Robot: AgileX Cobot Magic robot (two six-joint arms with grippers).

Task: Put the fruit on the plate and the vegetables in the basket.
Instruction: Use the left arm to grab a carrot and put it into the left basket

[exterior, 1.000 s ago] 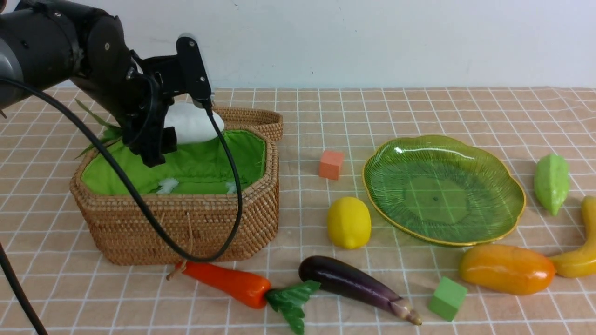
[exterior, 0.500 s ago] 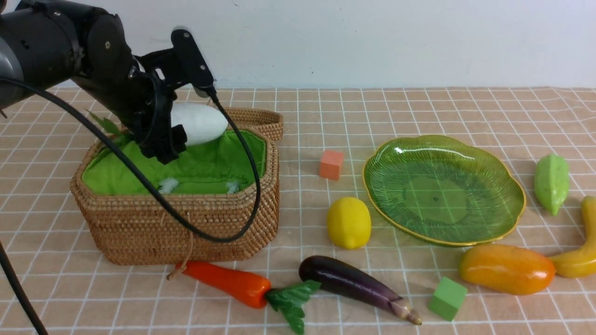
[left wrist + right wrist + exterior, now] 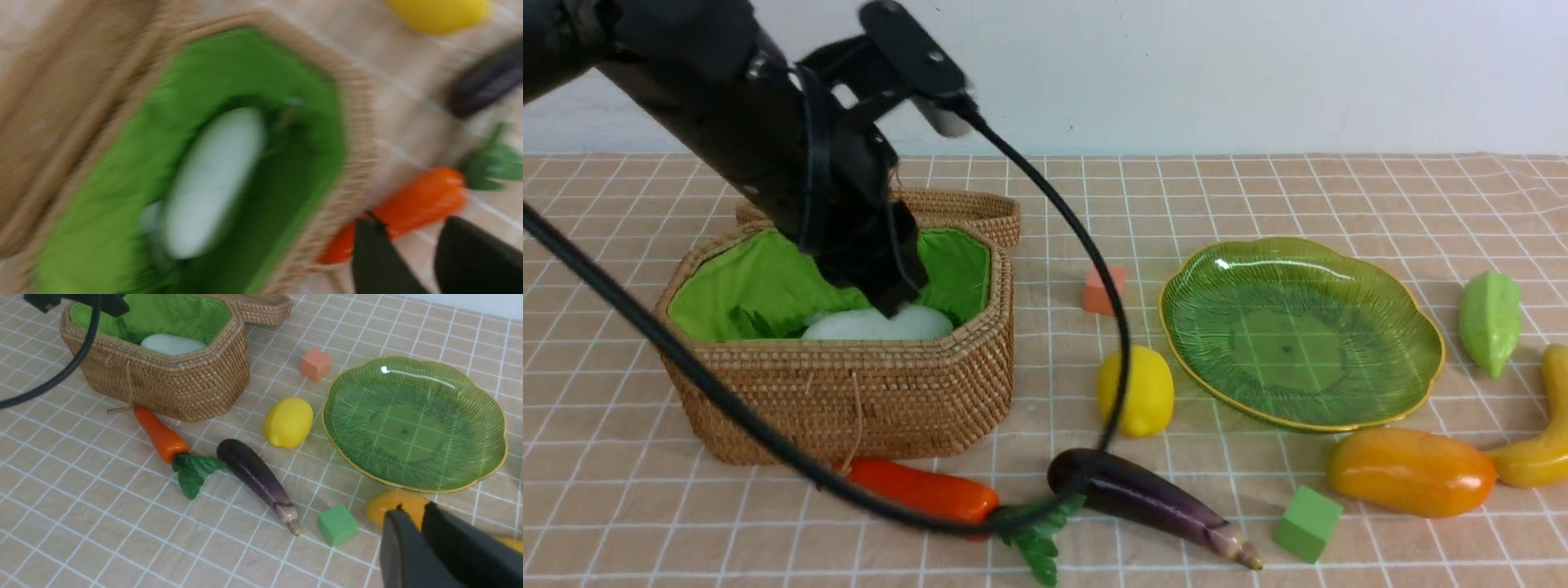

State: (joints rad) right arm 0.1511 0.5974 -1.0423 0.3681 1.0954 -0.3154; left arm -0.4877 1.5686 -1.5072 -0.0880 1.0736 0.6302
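no readable text, label or brand is visible in any of the views. no legible numbers or signs can be made out on anything either.

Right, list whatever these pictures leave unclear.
- Radish leaves: front view, partly behind the basket's front wall; left wrist view, blurred.
- Left fingers: left wrist view, blurred and cut off by the edge, so their full shape is lost.
- Banana: front view, cut off by the edge; right wrist view, mostly behind the right fingers.
- Eggplant: left wrist view, blurred, one end beyond the edge.
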